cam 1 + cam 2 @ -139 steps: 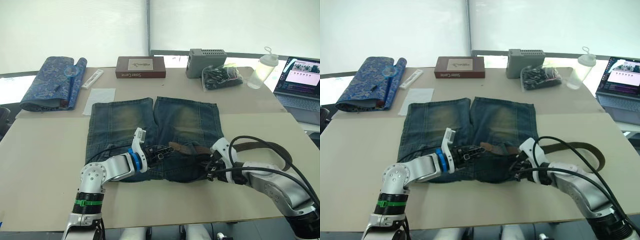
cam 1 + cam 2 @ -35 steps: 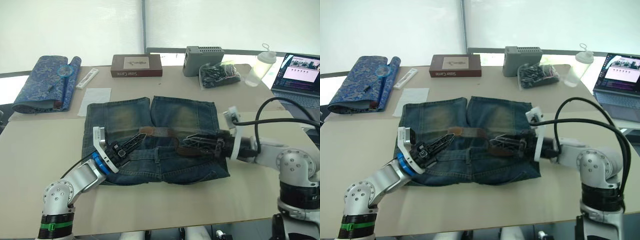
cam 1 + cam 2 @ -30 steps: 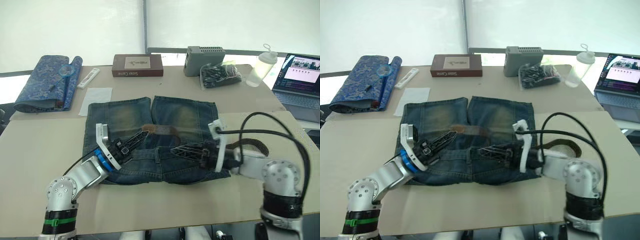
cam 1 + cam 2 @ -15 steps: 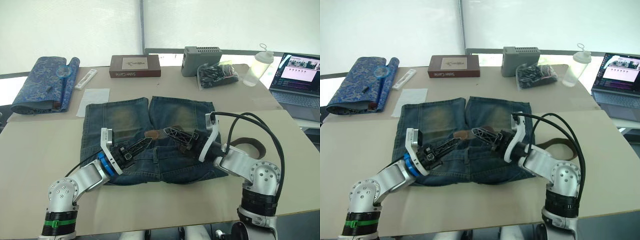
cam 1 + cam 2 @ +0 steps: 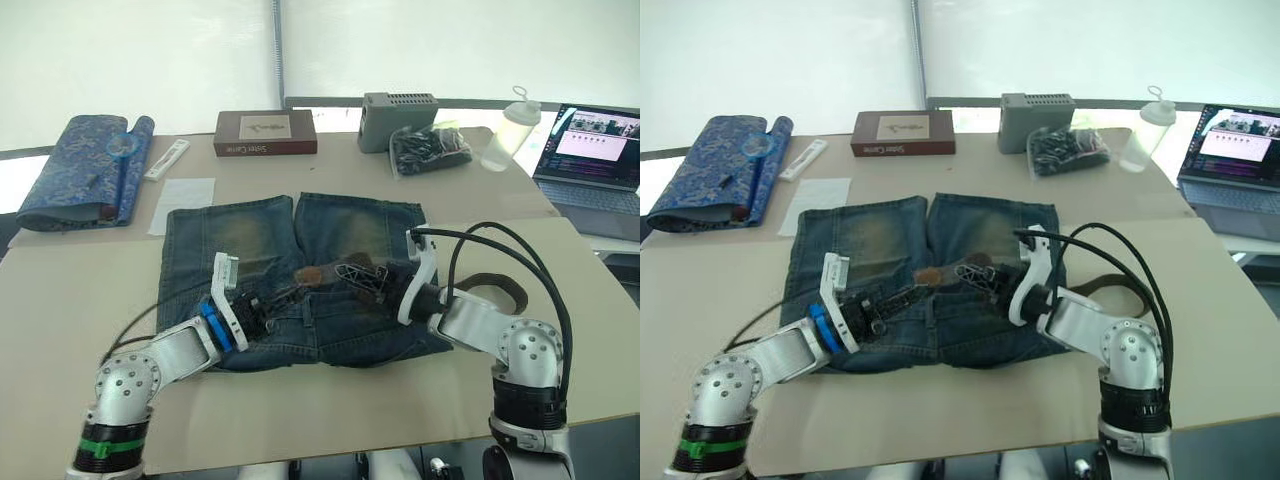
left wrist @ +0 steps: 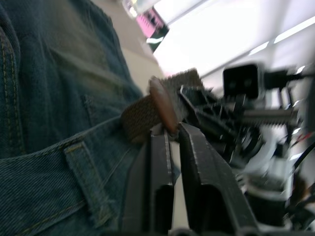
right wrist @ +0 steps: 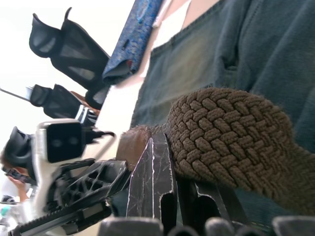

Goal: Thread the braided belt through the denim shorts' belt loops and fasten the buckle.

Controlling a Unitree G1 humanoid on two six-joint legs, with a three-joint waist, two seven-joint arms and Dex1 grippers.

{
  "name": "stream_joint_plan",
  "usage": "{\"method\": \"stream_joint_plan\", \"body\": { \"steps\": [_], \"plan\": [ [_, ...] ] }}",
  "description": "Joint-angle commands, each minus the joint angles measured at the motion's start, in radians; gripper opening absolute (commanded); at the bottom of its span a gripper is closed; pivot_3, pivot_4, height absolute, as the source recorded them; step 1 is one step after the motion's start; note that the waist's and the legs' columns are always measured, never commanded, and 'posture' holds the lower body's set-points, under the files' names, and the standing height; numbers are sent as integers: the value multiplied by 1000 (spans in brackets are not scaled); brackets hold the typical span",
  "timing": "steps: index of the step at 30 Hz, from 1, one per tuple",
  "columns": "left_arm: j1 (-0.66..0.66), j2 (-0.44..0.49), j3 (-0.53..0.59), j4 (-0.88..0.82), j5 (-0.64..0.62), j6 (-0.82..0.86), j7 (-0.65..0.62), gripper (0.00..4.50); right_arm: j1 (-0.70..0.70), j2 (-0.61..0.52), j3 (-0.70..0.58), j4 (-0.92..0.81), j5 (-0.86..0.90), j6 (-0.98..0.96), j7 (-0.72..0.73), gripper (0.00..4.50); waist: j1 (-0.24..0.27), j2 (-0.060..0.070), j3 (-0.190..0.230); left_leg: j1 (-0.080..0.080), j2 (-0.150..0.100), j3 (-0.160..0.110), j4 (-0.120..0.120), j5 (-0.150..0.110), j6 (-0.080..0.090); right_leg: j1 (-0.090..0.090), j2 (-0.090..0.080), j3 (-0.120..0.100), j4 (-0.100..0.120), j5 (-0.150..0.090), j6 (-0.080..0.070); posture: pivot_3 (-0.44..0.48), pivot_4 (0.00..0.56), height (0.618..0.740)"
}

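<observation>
Left end effector (image 5: 292, 293): over shorts' waistband, fingers nearly together at belt tip.
Right end effector (image 5: 352, 272): clamped on belt (image 7: 231, 137).
Shorts (image 5: 240, 235): flat on tabletop (image 5: 80, 290), legs pointing away.
Belt: tip mid-shorts, rest trailing right.

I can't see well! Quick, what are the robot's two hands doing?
Left hand: closed on the braided belt tip.
Right hand: closed on the braided belt.

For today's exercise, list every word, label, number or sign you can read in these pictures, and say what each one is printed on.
No text reads with certainty.
Brown box: a light line of lettering along its front edge, too small to read.
Laptop screen: rows of text, too blurred to read.
White stick-shaped item: markings, illegible.
Denim shorts and braided belt: no lettering visible.
</observation>
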Motion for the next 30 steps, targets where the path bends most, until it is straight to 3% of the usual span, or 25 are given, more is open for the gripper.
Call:
{"method": "stream_joint_plan", "body": {
  "steps": [1, 4, 8, 19, 30],
  "plan": [
    [72, 151, -8, -157, 257, -128, -241, 2440, 0, -60, 29, -51, -53, -3, 49, 0, -5, 0, 0, 0, 0, 0, -1, 0, 0, 0, 0, 0, -1, 0, 0, 0, 150, 740],
    [147, 228, 16, -201, 374, -225, -377, 3821, 15, -89, 70, -67, -110, -4, 76, 0, -4, 1, 0, 2, 0, 2, -5, 0, 0, 0, 0, 1, -2, -1, -1, 0, 150, 740],
    [222, 274, 25, -210, 493, -318, -492, 3821, 38, -104, 96, -83, -157, -8, 100, 0, 0, 1, 0, 1, 2, 2, -6, 0, 0, -1, 0, 0, -1, -2, -3, 0, 150, 740],
    [317, 227, 43, -127, 647, -438, -571, 3821, 58, -116, 126, -86, -232, 12, 150, 0, 4, 1, 0, 1, 2, 1, -6, 0, 0, -1, -1, -1, -2, -2, -2, 0, 150, 740],
    [297, 104, 30, -72, 559, -293, -512, 3821, 34, 86, 163, 30, -308, 1, 121, 0, -3, 1, 0, 3, 2, 1, -6, 0, 0, -1, -1, -1, 0, -2, -1, 0, 150, 740]
  ]
}}
